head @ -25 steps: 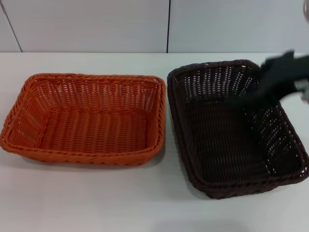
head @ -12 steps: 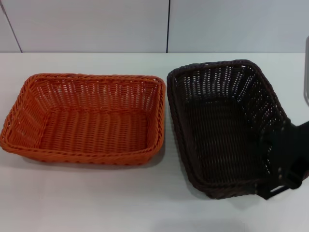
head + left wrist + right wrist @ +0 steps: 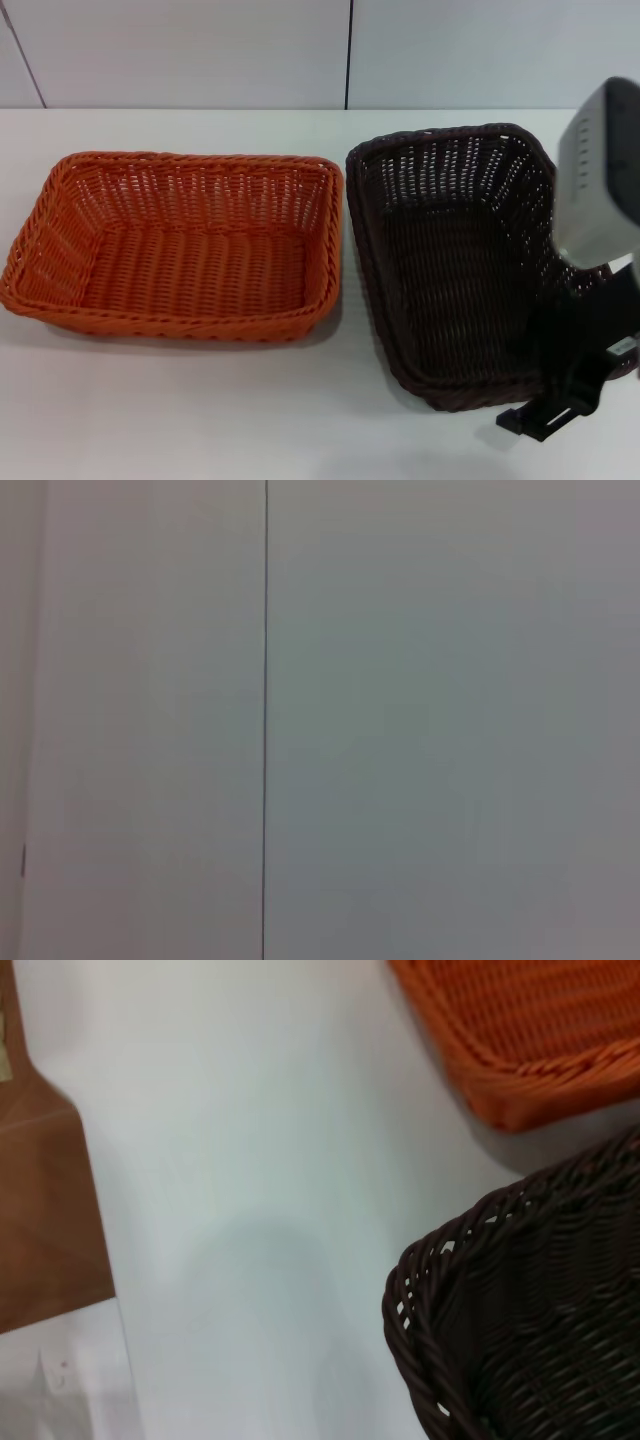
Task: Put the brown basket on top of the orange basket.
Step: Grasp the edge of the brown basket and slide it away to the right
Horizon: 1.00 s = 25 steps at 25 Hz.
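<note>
The head camera looks forward and down from above at the white table [image 3: 200, 400], taking in the orange basket [image 3: 180, 245] and the brown basket [image 3: 470, 260] side by side. The right wrist camera sits close over the brown basket's corner [image 3: 520, 1310] (an orange corner [image 3: 530, 1040] shows too). The left wrist camera faces only a plain panelled wall [image 3: 400, 720].

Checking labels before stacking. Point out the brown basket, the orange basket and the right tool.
brown basket [image 3: 450, 290], head view, on its woven floor.
orange basket [image 3: 190, 270], head view, on its woven floor.
right tool [image 3: 560, 405], head view, on the black part at the brown basket's near right corner.
</note>
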{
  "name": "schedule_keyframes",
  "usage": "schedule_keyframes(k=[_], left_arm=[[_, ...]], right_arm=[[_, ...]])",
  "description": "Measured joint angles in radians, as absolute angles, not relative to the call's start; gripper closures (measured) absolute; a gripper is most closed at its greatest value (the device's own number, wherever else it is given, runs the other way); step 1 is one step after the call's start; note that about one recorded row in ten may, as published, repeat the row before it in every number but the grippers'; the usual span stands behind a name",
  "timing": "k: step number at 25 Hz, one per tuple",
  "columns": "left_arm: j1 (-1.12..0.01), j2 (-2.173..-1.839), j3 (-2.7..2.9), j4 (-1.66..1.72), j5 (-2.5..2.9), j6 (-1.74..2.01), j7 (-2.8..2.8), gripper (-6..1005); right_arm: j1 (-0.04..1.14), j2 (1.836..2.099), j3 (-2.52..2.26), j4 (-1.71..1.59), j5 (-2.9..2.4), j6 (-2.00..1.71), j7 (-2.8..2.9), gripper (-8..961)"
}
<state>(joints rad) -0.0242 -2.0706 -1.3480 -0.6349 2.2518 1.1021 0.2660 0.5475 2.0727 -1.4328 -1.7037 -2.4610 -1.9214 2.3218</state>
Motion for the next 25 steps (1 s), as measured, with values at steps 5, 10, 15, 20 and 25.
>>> schedule_keyframes(k=[5, 10, 15, 20, 25], left_arm=[[-0.028, -2.068, -1.344, -0.635, 2.252, 1.09, 0.268, 194], [-0.032, -2.066, -1.344, -0.635, 2.252, 1.08, 0.269, 195], [-0.033, -2.065, -1.347, -0.636, 2.253, 1.08, 0.269, 195], [-0.04, -2.063, -1.35, -0.629, 2.253, 1.08, 0.268, 195], [-0.052, -2.063, -1.351, -0.614, 2.257, 1.081, 0.267, 194]], right_arm=[[0.581, 2.072, -1.497, -1.576, -2.52, -1.851, 2.32, 173], [0.605, 2.073, -1.52, -1.51, -2.533, -1.802, 2.32, 177], [0.609, 2.075, -1.578, -1.507, -2.563, -1.79, 2.326, 181], [0.624, 2.075, -1.593, -1.486, -2.573, -1.779, 2.327, 258], [0.626, 2.077, -1.594, -1.52, -2.572, -1.772, 2.343, 454]])
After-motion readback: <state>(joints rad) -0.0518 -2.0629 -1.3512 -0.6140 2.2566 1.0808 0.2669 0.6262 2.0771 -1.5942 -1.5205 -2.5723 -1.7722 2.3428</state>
